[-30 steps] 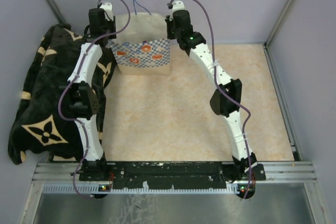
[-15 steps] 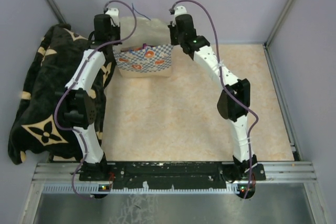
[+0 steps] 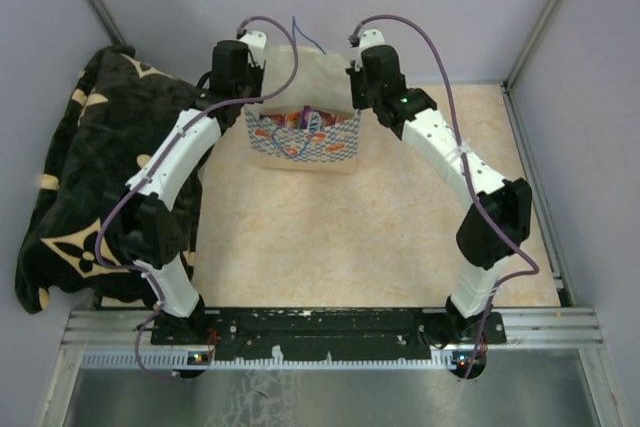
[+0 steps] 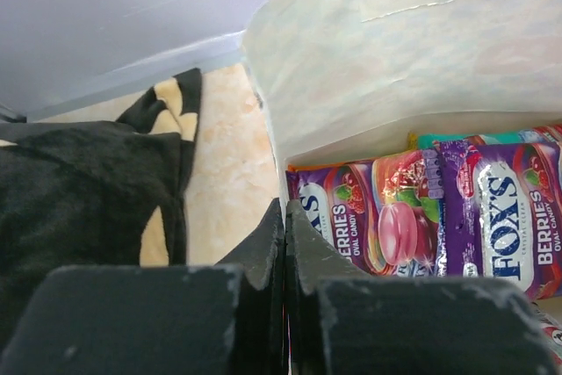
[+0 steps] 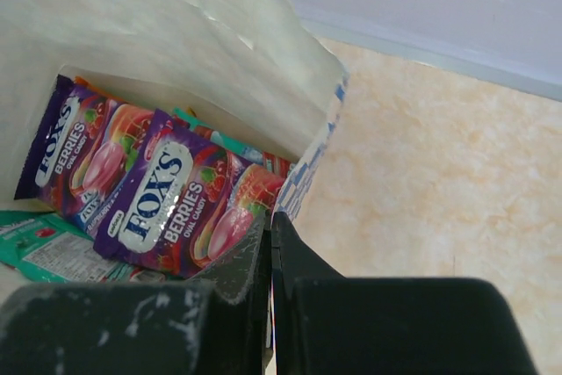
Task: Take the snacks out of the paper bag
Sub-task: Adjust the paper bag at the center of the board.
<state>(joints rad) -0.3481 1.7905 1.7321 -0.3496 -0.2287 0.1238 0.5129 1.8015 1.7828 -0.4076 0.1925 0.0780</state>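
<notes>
A pale marbled desk (image 3: pixel 420 227) has a black floral blanket (image 3: pixel 80 177) heaped at its left side. At the far middle sits the paper bag (image 3: pixel 300 155) with its mouth open. It looks thin, easily creased and light enough to tip. The left hand (image 4: pixel 284 243) has its fingers pressed together on the bag's left rim. The right hand (image 5: pixel 270 248) is clamped the same way on the right rim, spreading the mouth. Inside lie the snacks (image 5: pixel 167 199), flat glossy purple packets overlapping teal ones. They look light, slippery and crinkly, so a crimped end seam or raised corner seems the surest hold.
</notes>
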